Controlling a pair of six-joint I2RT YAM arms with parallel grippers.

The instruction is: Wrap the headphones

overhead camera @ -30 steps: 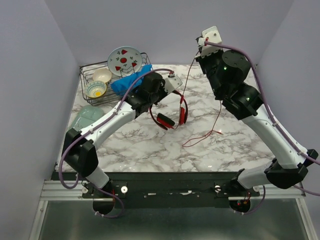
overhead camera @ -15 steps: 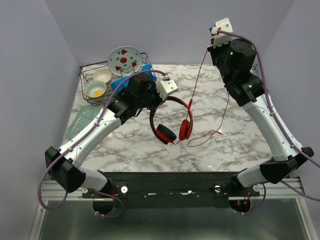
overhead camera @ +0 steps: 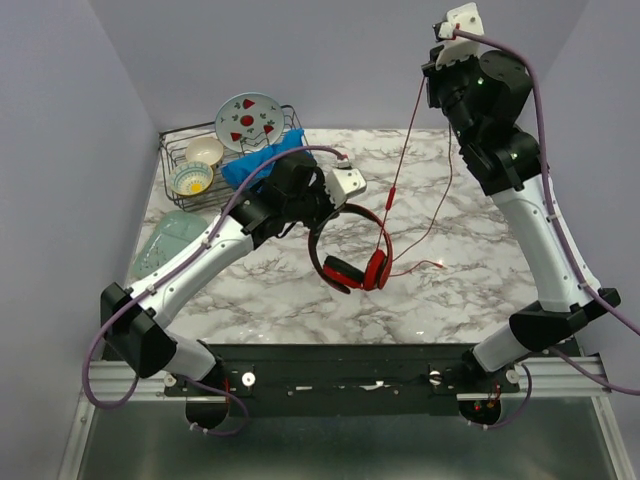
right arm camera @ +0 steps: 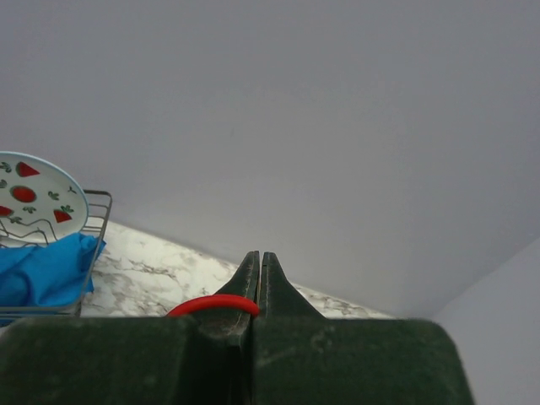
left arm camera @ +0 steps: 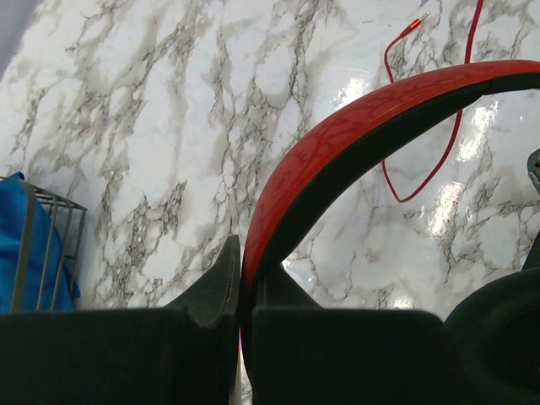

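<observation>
The left gripper (left arm camera: pixel 240 261) clamps the headphones (overhead camera: pixel 377 268) by the headband (left arm camera: pixel 363 126), cups (overhead camera: pixel 343 271) dangling below its fingers. The right gripper (right arm camera: pixel 260 263) pinches the cable (right arm camera: pixel 211 303) overhead, likely to lift slack for winding.

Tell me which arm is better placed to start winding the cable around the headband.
Probably the right. Its hand is shut on the cable, raised high with slack trailing to the table, so it can loop it. The left hand is clamped on the headband, holding the headphones.
</observation>
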